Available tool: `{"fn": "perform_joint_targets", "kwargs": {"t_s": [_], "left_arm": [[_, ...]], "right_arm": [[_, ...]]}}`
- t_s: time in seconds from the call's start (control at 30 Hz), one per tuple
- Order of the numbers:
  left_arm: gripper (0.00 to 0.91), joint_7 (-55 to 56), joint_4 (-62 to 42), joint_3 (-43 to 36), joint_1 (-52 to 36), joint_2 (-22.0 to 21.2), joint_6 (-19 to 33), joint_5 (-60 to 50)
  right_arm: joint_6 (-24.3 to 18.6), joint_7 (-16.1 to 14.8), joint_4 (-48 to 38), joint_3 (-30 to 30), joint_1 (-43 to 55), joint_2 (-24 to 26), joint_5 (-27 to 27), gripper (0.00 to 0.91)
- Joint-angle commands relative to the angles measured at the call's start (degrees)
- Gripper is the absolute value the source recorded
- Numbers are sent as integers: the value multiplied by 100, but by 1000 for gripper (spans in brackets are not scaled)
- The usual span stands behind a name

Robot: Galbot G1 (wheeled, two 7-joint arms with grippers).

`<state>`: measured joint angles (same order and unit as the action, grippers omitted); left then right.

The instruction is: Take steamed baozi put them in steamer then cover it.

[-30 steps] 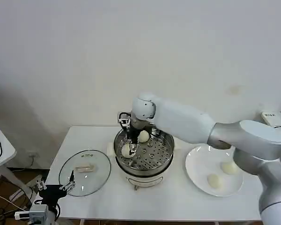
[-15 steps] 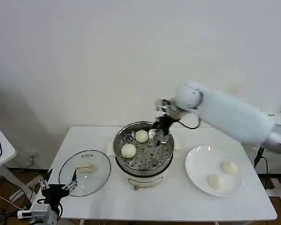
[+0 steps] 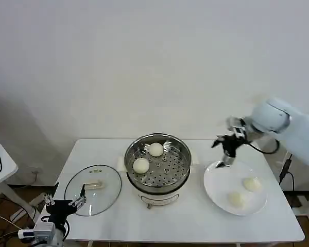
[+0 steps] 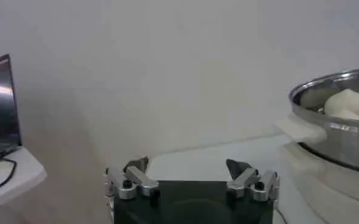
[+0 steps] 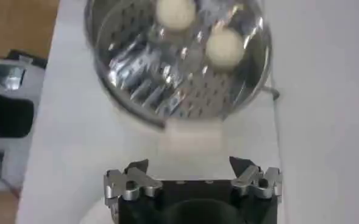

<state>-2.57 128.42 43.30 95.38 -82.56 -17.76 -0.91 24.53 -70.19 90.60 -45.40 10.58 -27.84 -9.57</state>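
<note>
2 steamed baozi (image 3: 148,157) are seen on the perforated tray of the steamer (image 3: 158,168) at the middle of the white worktop (image 3: 185,218), and 2 more are left on the white plate (image 3: 219,181) to its right. The right claw (image 3: 226,152) is held empty, jaws spread, above the plate's near-steamer rim. The left claw (image 3: 67,205) is held up beside the glass lid (image 3: 92,189), jaws apart.

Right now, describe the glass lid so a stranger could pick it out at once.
Start at the white table and find the steel steamer at its middle. On the robot's left of it, near the front edge, lies the lid. It is the one flat, see-through disc, with a pale handle at its centre, unlike the opaque white plate opposite.
</note>
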Motion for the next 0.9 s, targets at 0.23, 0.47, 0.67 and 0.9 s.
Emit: {"fn": "perform_joint_targets", "kwargs": {"t_s": [0.23, 0.47, 0.67, 0.9], "left_arm": [[907, -18, 173, -7, 81, -43, -36, -24], [907, 6, 285, -2, 197, -88, -30, -37], [907, -2, 262, -8, 192, -105, -36, -88], [907, -10, 195, 13, 169, -91, -38, -97]], "right_arm": [[-186, -216, -28, 601, -1483, 362, 1122, 907], [-8, -293, -278, 482, -1594, 84, 1564, 907], [-275, -317, -663, 478, -1715, -176, 1896, 907], [-541, -446, -966, 542, -1741, -383, 2076, 907]]}}
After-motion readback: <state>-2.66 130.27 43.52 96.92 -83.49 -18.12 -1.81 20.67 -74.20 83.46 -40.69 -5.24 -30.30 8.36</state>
